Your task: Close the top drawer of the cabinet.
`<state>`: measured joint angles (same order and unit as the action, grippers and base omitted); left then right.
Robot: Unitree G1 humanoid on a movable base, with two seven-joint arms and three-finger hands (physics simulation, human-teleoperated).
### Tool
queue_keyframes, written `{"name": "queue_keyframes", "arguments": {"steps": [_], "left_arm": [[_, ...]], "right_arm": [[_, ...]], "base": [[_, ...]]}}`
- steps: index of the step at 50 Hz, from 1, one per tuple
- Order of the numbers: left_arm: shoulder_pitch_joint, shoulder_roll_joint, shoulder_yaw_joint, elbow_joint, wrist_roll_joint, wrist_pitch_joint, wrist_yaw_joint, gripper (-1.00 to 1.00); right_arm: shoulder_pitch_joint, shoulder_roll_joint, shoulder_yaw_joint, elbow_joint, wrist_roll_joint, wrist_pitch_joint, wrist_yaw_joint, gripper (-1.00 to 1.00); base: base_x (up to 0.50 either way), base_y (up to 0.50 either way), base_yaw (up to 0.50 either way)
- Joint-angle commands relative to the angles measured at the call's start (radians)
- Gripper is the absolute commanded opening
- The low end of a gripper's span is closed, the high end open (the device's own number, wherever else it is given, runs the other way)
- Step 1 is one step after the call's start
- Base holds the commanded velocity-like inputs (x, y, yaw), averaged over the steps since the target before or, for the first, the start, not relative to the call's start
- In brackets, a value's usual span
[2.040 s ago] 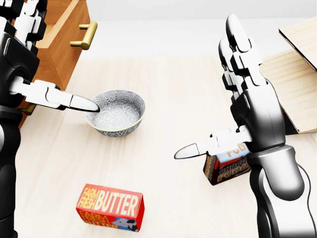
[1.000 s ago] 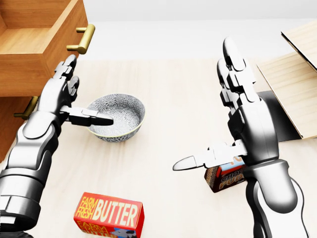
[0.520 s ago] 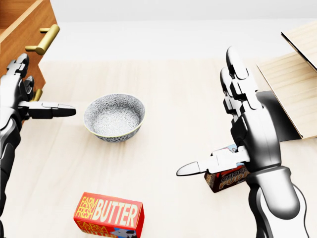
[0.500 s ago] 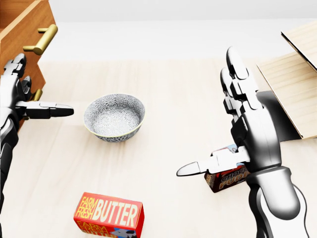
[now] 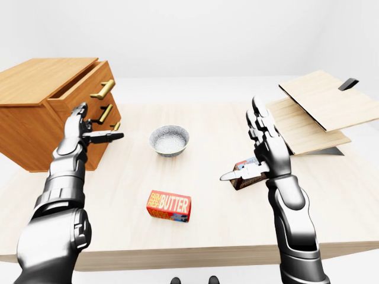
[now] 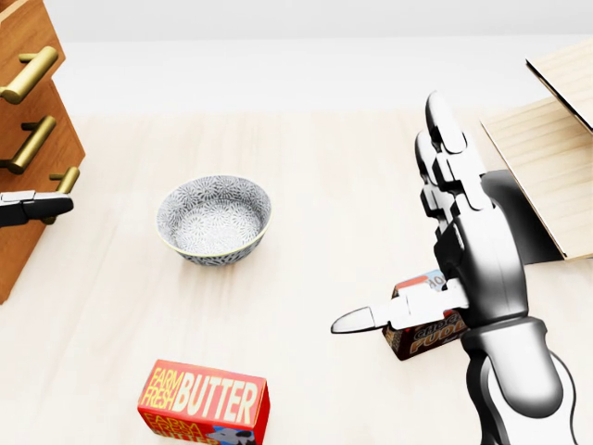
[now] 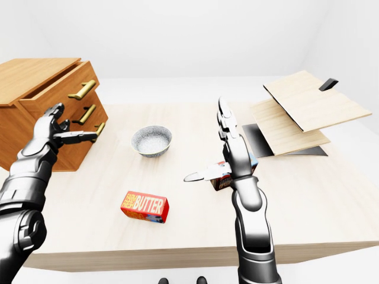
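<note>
The wooden cabinet [image 5: 41, 112] stands at the left end of the table, with three brass-handled drawers. Its top drawer [image 5: 83, 93] is pushed in, its front almost in line with the drawer fronts below; its handle [image 5: 103, 89] points right. My left hand [image 5: 93, 126] is open, fingers spread, right in front of the middle and lower drawer fronts, below the top handle. In the head view only its thumb tip [image 6: 23, 209] shows at the left edge. My right hand [image 5: 243, 142] is open and empty, held above the table's middle right.
A patterned bowl [image 5: 169, 139] sits on the table right of the cabinet. A red butter box [image 5: 169, 205] lies near the bottom table edge. A small pudding box [image 6: 424, 329] lies under my right hand. Wooden boards [image 5: 317, 106] are stacked at the right.
The top drawer, wide open before, has slid in toward the left. My left hand has moved left with it, mostly out of the head view. The right hand has barely moved.
</note>
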<state>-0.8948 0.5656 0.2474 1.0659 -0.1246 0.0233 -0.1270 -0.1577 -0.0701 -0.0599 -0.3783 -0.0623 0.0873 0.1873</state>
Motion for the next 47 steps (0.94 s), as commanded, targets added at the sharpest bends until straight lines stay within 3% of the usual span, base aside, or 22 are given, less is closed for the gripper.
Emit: {"name": "queue_keyframes", "arguments": {"steps": [1, 4, 6, 13, 21, 27, 36, 47], "left_arm": [[-0.053, 0.234, 0.064, 0.044, -0.018, 0.002, 0.064, 1.0], [-0.066, 0.263, 0.068, 0.074, -0.026, -0.003, 0.082, 1.0], [-0.069, 0.291, 0.069, 0.1, -0.02, -0.025, 0.096, 1.0], [-0.078, 0.382, 0.096, 0.157, -0.051, -0.026, 0.124, 1.0], [-0.052, 0.511, 0.127, 0.159, -0.083, 0.0, 0.126, 1.0], [-0.036, 0.578, 0.136, 0.145, -0.105, 0.02, 0.11, 1.0], [-0.005, 0.609, 0.144, 0.14, -0.138, 0.025, 0.099, 1.0], [-0.002, 0.579, 0.119, 0.078, -0.12, 0.023, 0.069, 1.0]], "right_arm": [[0.017, 0.001, -0.001, -0.011, -0.004, 0.0, -0.001, 1.0], [0.027, 0.001, -0.002, -0.029, -0.006, 0.0, 0.0, 1.0], [0.025, 0.002, -0.003, -0.026, -0.007, 0.0, -0.001, 1.0], [0.024, 0.004, -0.001, -0.025, -0.01, 0.0, -0.005, 1.0], [0.032, 0.005, 0.001, -0.047, -0.014, 0.0, -0.007, 1.0], [0.032, 0.009, 0.012, -0.063, -0.022, 0.0, -0.009, 1.0], [0.036, 0.016, 0.027, -0.079, -0.033, 0.0, -0.009, 1.0], [0.04, 0.018, 0.026, -0.071, -0.033, 0.0, -0.007, 1.0]], "base": [[0.0, 0.0, 0.0], [0.0, 0.0, 0.0], [0.0, 0.0, 0.0], [0.0, 0.0, 0.0], [0.0, 0.0, 0.0], [0.0, 0.0, 0.0], [0.0, 0.0, 0.0], [0.0, 0.0, 0.0]]}}
